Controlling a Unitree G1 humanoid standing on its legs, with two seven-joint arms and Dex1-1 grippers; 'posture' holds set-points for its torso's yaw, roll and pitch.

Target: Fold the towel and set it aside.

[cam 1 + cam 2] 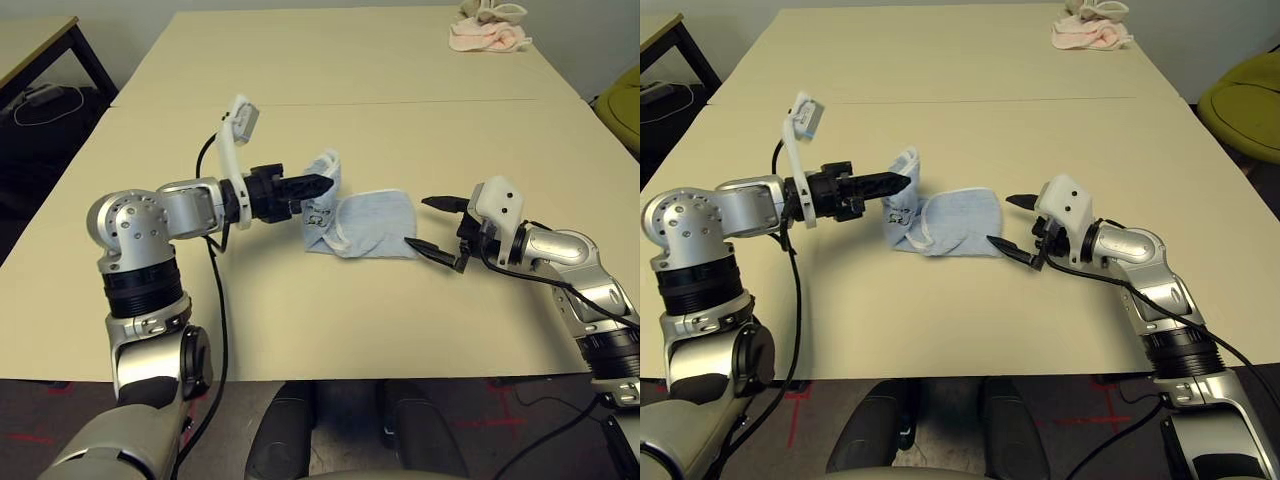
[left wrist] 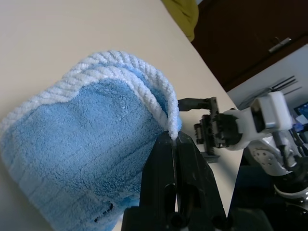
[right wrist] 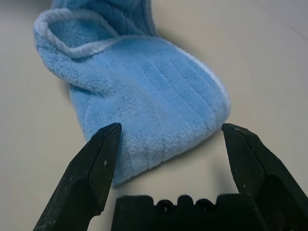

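**Towel Corner Held by Left End Effector**

The towel point(image 1: 360, 225) is located near the middle of the counter point(image 1: 330, 120), between the two arms. Its white-piped edge is clamped between the closed fingers of the left end effector point(image 1: 322, 184), and that end of the cloth is raised off the counter while the remainder lies flat, partly doubled over. The right end effector point(image 1: 436, 228) is positioned just beside the opposite, rounded end of the towel, with its two fingers spread wide and nothing gripped; no contact with the cloth is seen. A pink cloth point(image 1: 488, 36) is located at the far right corner of the counter, well apart.
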